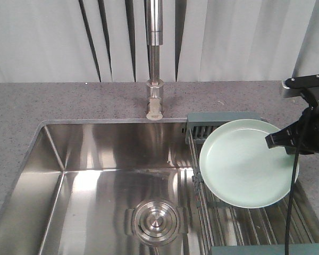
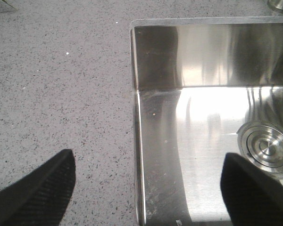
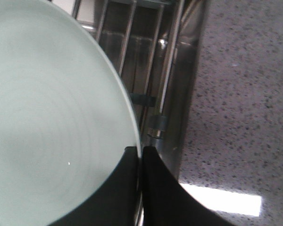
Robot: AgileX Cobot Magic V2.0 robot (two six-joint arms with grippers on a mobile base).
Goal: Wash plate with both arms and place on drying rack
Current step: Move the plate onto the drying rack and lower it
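Note:
The pale mint-green plate [image 1: 247, 162] hangs tilted over the drying rack [image 1: 239, 223] at the sink's right side. My right gripper [image 1: 279, 141] is shut on the plate's right rim, seen close in the right wrist view with the plate [image 3: 52, 117] filling the left and the black fingers [image 3: 155, 188] pinching its edge. The rack's metal rods [image 3: 132, 42] lie beyond. My left gripper [image 2: 146, 188] is open, its two black fingertips [image 2: 42, 188] spread wide above the sink's left edge, with nothing between them. The left arm does not show in the front view.
The steel sink basin [image 1: 95, 175] has a round drain [image 1: 157, 220] in its floor. A tall steel tap [image 1: 154, 64] stands behind it. Speckled grey counter [image 1: 53, 101] surrounds the sink. White curtains hang at the back.

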